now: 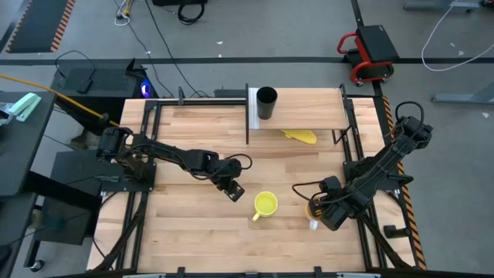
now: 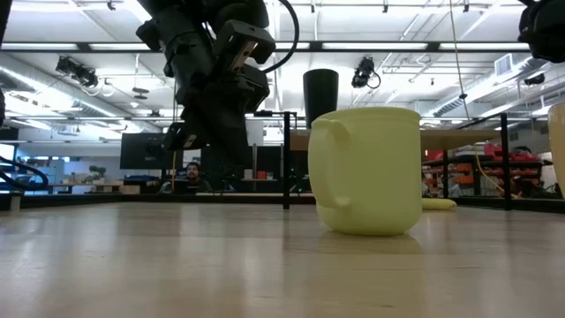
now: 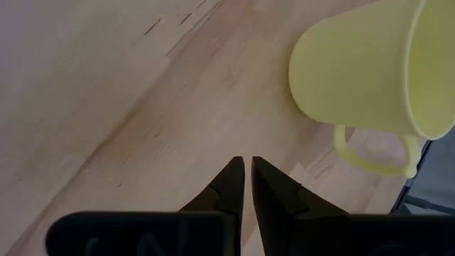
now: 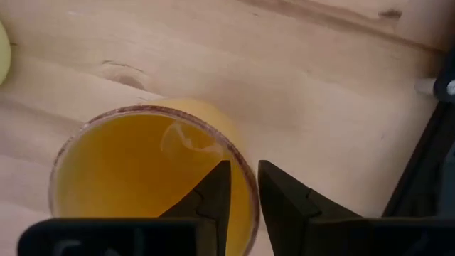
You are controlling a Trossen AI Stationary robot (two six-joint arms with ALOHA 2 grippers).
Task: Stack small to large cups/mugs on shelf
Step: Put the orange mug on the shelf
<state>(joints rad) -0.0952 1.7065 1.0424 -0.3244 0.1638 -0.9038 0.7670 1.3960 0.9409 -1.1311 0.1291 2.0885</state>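
Note:
The yellow mug [image 1: 265,204] stands upright on the table's near middle, its handle toward the near edge. Just to its left, my left gripper [image 3: 248,178] is shut with nothing between its fingers, slanting down above the bare wood. The orange mug [image 4: 153,174] stands upright at the near right. My right gripper [image 4: 245,181] points down over it, open, with one finger inside the rim and one outside. The black cup [image 1: 266,103] stands upright on the left end of the shelf [image 1: 309,108] at the far side. My right gripper comes at the orange mug from above, and the mug's rim [image 4: 240,167] passes between its two fingers, one inside the hollow and one outside. I cannot tell whether the fingers touch the rim. The mug stands upright on the table.
A flat yellow floppy object [image 1: 301,136] lies on the table just in front of the shelf. Thin dark posts [image 1: 247,116] hold the shelf up. Dark frame rails [image 1: 370,154] run along both sides of the table. Bare wood lies along the near edge.

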